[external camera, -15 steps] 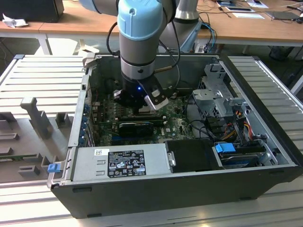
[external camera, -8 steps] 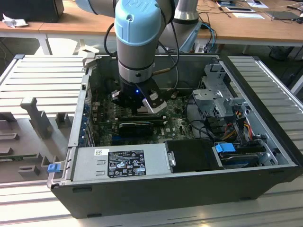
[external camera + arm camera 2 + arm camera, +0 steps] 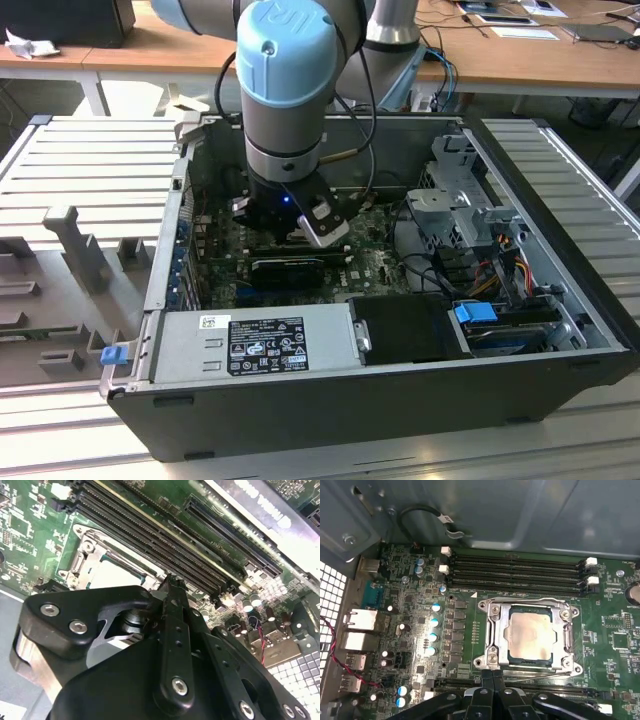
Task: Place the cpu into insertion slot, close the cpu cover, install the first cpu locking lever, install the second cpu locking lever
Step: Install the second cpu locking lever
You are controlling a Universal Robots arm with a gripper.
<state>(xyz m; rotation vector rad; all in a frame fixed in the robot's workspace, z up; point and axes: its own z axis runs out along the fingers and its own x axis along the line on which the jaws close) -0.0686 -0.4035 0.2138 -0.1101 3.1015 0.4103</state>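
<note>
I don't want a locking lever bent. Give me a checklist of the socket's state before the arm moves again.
1. The cpu sits in its socket: ok.
2. The cpu cover lies down around the chip: ok.
3. The slot-side lever, next to the memory slots, lies flat: ok.
4. The gripper-side lever hooked under its catch: cannot tell.
5. The gripper at the socket's edge, fingers together: ok. Pinching that lever: cannot tell.

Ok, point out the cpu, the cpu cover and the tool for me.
cpu (image 3: 531,635): first wrist view, middle of its pale metal top.
cpu cover (image 3: 501,632): first wrist view, side bar of the frame closed around the chip.
tool (image 3: 492,676): first wrist view, at its fingertips, by the socket's edge.
</note>
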